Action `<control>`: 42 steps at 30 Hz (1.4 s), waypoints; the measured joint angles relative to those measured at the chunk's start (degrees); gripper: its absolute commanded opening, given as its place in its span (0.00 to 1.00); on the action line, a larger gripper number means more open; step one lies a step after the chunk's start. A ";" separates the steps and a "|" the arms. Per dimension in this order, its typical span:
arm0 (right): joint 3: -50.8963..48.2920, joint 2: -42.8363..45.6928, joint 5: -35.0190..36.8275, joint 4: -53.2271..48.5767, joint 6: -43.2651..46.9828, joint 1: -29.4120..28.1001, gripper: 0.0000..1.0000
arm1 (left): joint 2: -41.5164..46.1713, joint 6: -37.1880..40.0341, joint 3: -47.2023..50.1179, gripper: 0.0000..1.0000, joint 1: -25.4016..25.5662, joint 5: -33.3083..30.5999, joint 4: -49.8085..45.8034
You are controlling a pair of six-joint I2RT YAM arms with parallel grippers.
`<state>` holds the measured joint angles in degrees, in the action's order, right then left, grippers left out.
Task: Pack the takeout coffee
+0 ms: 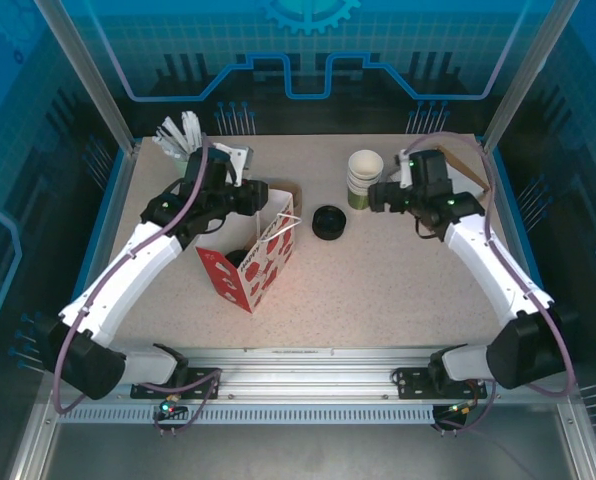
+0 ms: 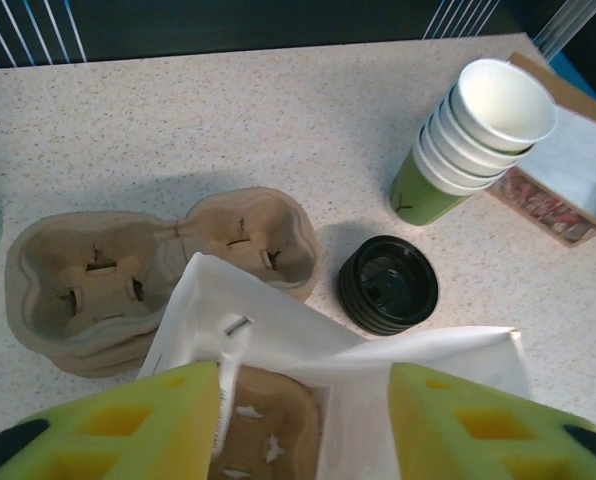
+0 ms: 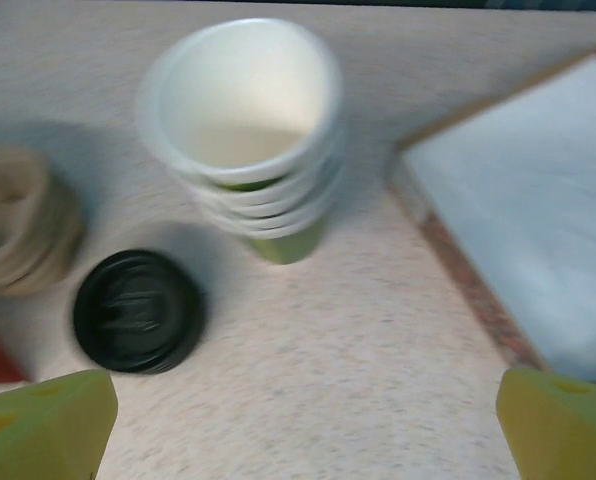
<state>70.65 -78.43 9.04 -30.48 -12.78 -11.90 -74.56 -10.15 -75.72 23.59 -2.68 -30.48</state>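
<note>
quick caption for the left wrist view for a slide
Open left pincer above a white paper bag with a pulp carrier inside, beside spare carriers, black lids and stacked green cups.

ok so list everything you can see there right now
olive-green lidless paper cups: one nested stack of several, green outside, white inside, rear centre
round black plastic lids: one small stack, black, left of the cups and nearer
red-and-white paper bag: one, open, white inside, left of centre
beige moulded pulp cup carriers: nested stack, beige, behind the bag; one more inside the bag
brown box of white napkins: one, right of the cups
speckled table: one, beige
left pincer: one, yellow-green, open over the bag
right pincer: one, yellow-green, open near the cups
</note>
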 measured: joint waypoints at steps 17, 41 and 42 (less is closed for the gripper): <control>24.52 -37.09 7.34 -5.07 -3.98 14.56 0.85 | 7.65 -5.07 0.31 0.71 0.07 16.83 3.54; 38.45 -54.42 2.08 -9.40 -3.10 16.52 0.45 | 9.20 -6.49 4.28 0.71 0.07 17.55 3.78; 38.49 -54.42 1.86 -9.38 -3.04 16.65 0.42 | 9.20 -6.51 4.39 0.71 0.07 17.55 3.76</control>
<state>109.14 -132.86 10.90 -39.86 -15.81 4.75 -65.36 -16.67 -71.33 23.66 14.87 -26.72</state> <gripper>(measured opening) 0.461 0.706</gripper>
